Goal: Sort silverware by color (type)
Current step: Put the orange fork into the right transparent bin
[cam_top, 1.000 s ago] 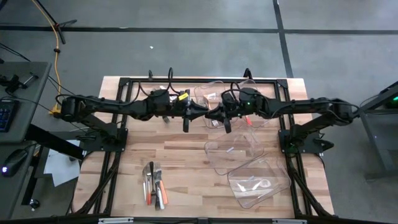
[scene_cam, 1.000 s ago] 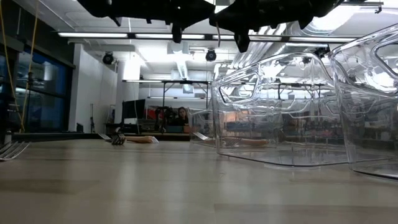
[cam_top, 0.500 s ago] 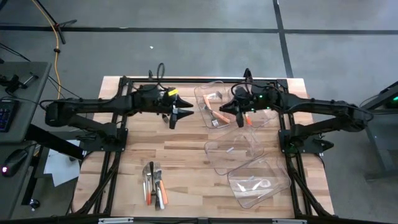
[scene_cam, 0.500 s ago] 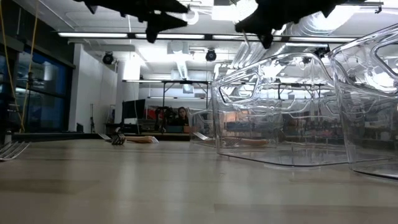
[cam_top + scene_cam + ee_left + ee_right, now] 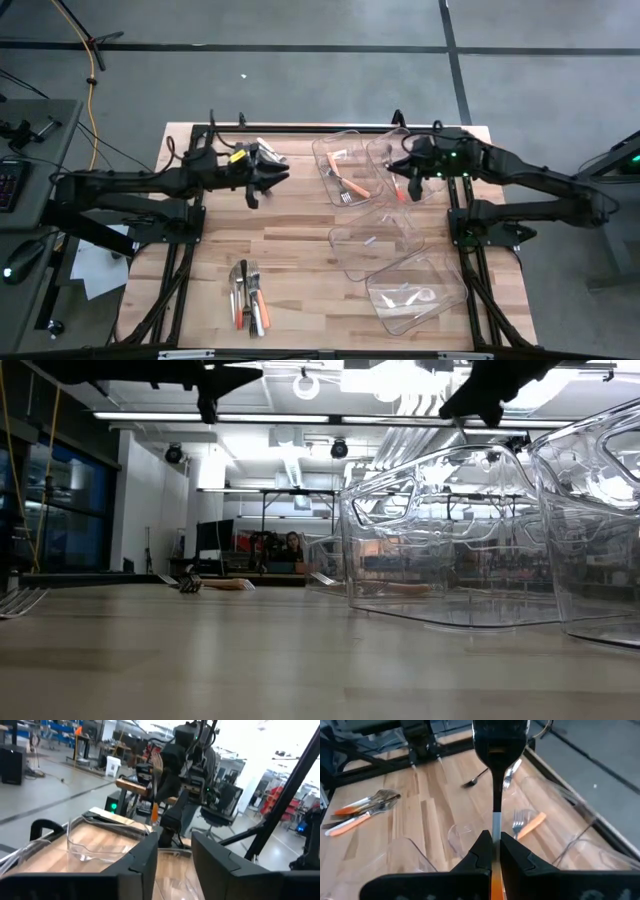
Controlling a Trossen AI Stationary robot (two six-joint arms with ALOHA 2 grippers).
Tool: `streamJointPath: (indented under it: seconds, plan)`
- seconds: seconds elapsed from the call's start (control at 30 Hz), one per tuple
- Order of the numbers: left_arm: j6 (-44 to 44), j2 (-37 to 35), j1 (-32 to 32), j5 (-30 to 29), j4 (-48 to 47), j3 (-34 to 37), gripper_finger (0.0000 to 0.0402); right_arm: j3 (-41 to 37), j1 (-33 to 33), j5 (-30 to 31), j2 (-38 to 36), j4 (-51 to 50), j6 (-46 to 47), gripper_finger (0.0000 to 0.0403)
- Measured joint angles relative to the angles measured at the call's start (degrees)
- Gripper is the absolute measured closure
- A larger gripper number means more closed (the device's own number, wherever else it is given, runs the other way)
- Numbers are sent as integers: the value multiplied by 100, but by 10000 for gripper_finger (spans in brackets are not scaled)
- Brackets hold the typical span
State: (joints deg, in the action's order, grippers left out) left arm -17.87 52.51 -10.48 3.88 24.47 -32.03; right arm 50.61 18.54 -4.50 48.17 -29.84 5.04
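**Item 1. Heap of mixed forks, knives and spoons with orange, white and plain metal handles (image 5: 250, 296).** It is laid on the front left part of the wooden table (image 5: 290, 235), pieces overlapping. Hazard: because they are interlocked, two may be lifted together, or neighbours dragged and scattered.

**Item 2. Left gripper (image 5: 262, 178).** It is held above the back left of the table, well apart from the heap. Its dark fingers (image 5: 140, 865) are seen slightly parted with nothing between them. Hazard: at so narrow a gap a handle may be pushed aside rather than straddled.

**Item 3. Clear plastic bin at back centre (image 5: 322, 150).** Two crossed orange-handled metal pieces are contained in it. Hazard: the bin is judged light, and may be shoved if its rim is struck.

**Item 4. Right gripper (image 5: 405, 180).** It is clamped on an orange-handled metal fork (image 5: 500, 735), gripped low on the handle with the tines pointing away. It is held over the neighbouring clear bin at back right (image 5: 425, 190), close to the wall shared with item 3. Hazard: if released here, the fork may be parted from its matching pieces, or may be bounced off a rim. Held at one end, it may also be swung in the pads.

**Item 5. Two further clear bins, middle (image 5: 340, 250) and front right (image 5: 445, 300).** Their contents cannot be identified. Hazard: a wrong bin may be chosen.
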Motion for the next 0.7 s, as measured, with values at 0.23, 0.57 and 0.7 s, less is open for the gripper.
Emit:
streamJointPath:
  seconds: [0.23,0.57,0.7]
  plan:
    - [266,-85,0,-17,-14,39,389,0,106,-254,-300,89,-16,400]
    - [146,-84,0,33,-11,39,400,0,231,180,-237,158,219,400]
    - [75,-84,0,34,-13,39,401,0,727,328,-17,-117,402,400]
